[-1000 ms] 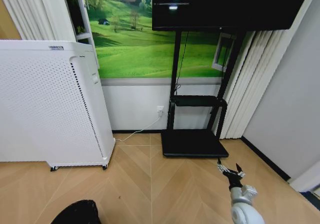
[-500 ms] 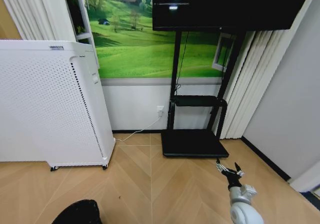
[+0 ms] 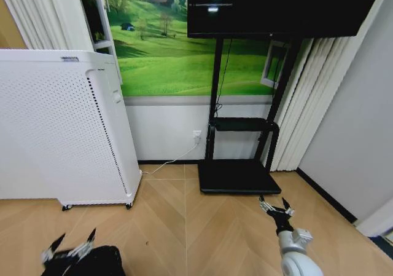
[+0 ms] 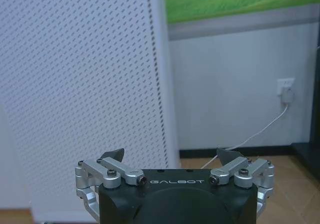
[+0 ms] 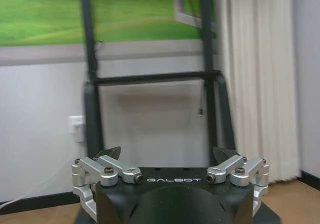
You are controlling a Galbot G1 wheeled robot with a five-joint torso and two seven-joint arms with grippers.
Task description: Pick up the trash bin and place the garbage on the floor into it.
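A black round shape [image 3: 98,262] sits at the bottom-left edge of the head view and looks like the trash bin; just its top shows. My left gripper [image 3: 72,240] is open directly over its near-left side, with fingers spread. The left wrist view has that gripper [image 4: 170,156] open and empty, facing the white appliance and the wall. My right gripper [image 3: 273,201] hovers open above the floor at lower right, just short of the black stand base. It also stands open and empty in the right wrist view [image 5: 167,151]. The garbage is out of view.
A tall white perforated appliance [image 3: 61,128] on castors stands at the left. A black TV stand [image 3: 236,176] with a flat base sits against the wall, beside a wall socket [image 3: 196,134] with a white cable. Curtains hang at the right. Bare wood floor [image 3: 184,227] lies between.
My left gripper has come up into the head view over the black shape. The right gripper has shifted slightly forward and to the left.
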